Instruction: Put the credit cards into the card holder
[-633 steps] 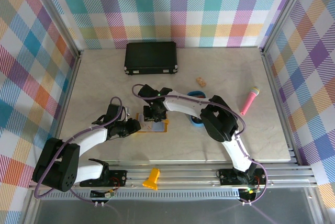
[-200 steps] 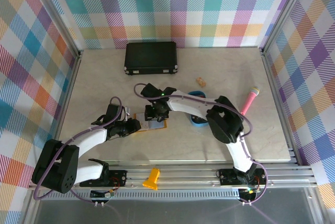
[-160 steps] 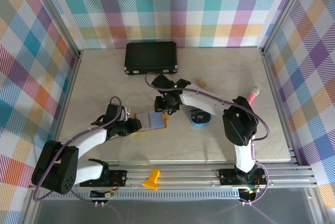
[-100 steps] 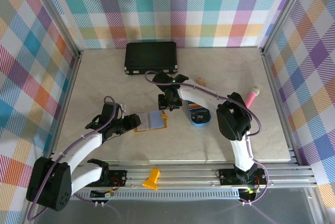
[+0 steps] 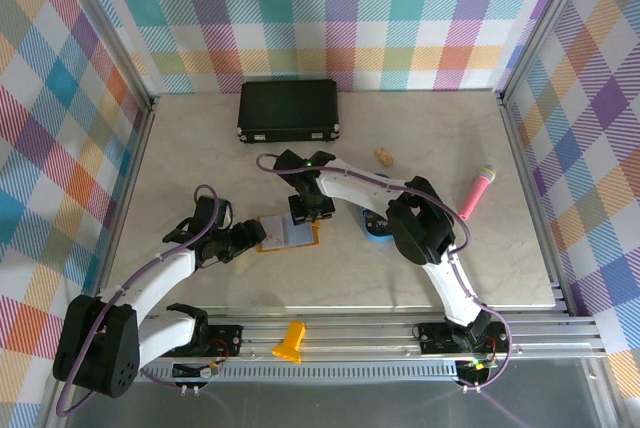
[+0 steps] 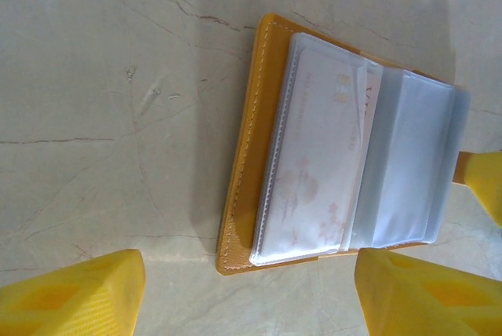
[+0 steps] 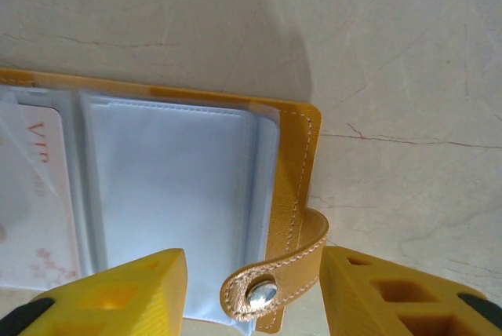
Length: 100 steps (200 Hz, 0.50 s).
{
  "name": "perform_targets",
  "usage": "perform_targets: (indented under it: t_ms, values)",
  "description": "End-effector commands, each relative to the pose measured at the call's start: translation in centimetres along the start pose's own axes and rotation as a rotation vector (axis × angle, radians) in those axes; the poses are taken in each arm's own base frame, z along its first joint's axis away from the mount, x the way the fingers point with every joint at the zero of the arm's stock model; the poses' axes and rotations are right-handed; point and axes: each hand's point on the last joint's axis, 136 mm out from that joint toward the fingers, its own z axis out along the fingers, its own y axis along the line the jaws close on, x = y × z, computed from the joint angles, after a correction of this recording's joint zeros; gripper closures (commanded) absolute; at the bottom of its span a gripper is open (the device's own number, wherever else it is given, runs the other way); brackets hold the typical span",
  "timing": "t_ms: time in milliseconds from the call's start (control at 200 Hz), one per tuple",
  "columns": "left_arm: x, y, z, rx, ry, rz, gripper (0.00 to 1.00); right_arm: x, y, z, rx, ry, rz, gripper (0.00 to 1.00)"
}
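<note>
Top external: the card holder (image 5: 288, 232) lies open and flat on the table (image 5: 200, 148), clear sleeves up, in front of the black case (image 5: 288, 111), well apart from it. The left gripper (image 5: 256, 237) sits just beside its left edge. The right gripper (image 5: 303, 212) is over its far right corner. The blue tray (image 5: 378, 230) is to the right, partly under the right arm; contents not readable. A pink microphone (image 5: 477, 192) lies further right.

Left wrist: the holder's yellow cover and sleeves lie across the frame. One pale card (image 6: 314, 163) with a pink blossom print is inside the sleeve next to the stitched edge. The left gripper (image 6: 249, 277) has its yellow fingers (image 6: 74, 297) spread wide. The holder's near edge lies in the gap, with no contact on either side.

Right wrist: the neighbouring sleeve is empty; the card (image 7: 31, 187), red lettering on it, shows at the left edge. The snap tab (image 7: 274, 273) curls off the cover into the gap of the right gripper (image 7: 255, 283). The jaws stand apart, not clamped. Whether the tab touches the right-hand finger (image 7: 392, 293), I cannot tell.
</note>
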Motion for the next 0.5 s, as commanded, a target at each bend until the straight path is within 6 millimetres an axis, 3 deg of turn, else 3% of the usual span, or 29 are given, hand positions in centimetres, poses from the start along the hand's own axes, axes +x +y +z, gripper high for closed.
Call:
perform_targets:
  t_ms: [0, 170, 330, 495]
  values:
    - [-0.6, -0.4, -0.3, 0.02, -0.006, -0.01, 0.28, 0.5, -0.7, 0.4, 0.065, 0.022, -0.026, 0.52]
    - [-0.4, -0.3, -0.1, 0.023, 0.006, -0.007, 0.28, 0.6, -1.0, 0.6, 0.082, 0.024, -0.031, 0.61]
    - [-0.2, 0.0, 0.1, 0.02, 0.008, -0.011, 0.28, 0.4, -1.1, -0.6, 0.072, -0.004, -0.029, 0.7]
    - [-0.1, 0.3, 0.4, 0.011, 0.012, -0.021, 0.28, 0.4, -1.2, -2.5, 0.055, -0.041, -0.03, 0.9]
